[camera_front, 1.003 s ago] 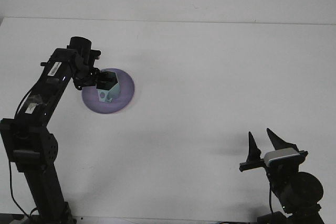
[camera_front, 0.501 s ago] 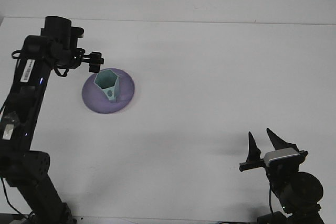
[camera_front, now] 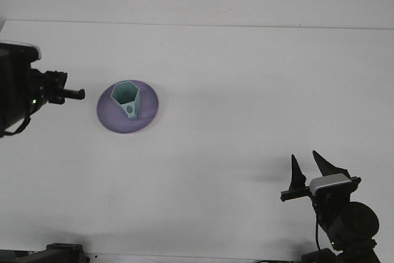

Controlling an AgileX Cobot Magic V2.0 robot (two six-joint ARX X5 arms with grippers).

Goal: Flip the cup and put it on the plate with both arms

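left gripper (camera_front: 74, 93): at the far-left edge, high above the table and left of the plate, touching nothing. Seen side-on, so I cannot tell if the fingers are apart or together. Holds nothing.
change: a second ago this gripper was over the plate, on the cup. Half a second ago it was only just lifted off the cup. Now the arm has pulled back so most of it is out of frame.
right gripper (camera_front: 306, 169): near right corner, well apart from the plate, fingers spread in a V, empty. Same pose across all three pictures.
cup (camera_front: 127, 98): pale green, five-sided, upright with mouth up, standing on the plate, slightly left of its centre. Free of both grippers.
plate (camera_front: 148, 117): purple, round, left of table centre. Has not shifted.
table (camera_front: 246, 90): white, nothing else on it.
task read: the release looks done. Cup is flipped and seated, left arm is retreating. I judge the task essentially complete, with only homing the left arm left.
risk: low. Cup looks stable, nothing near enough to knock it.
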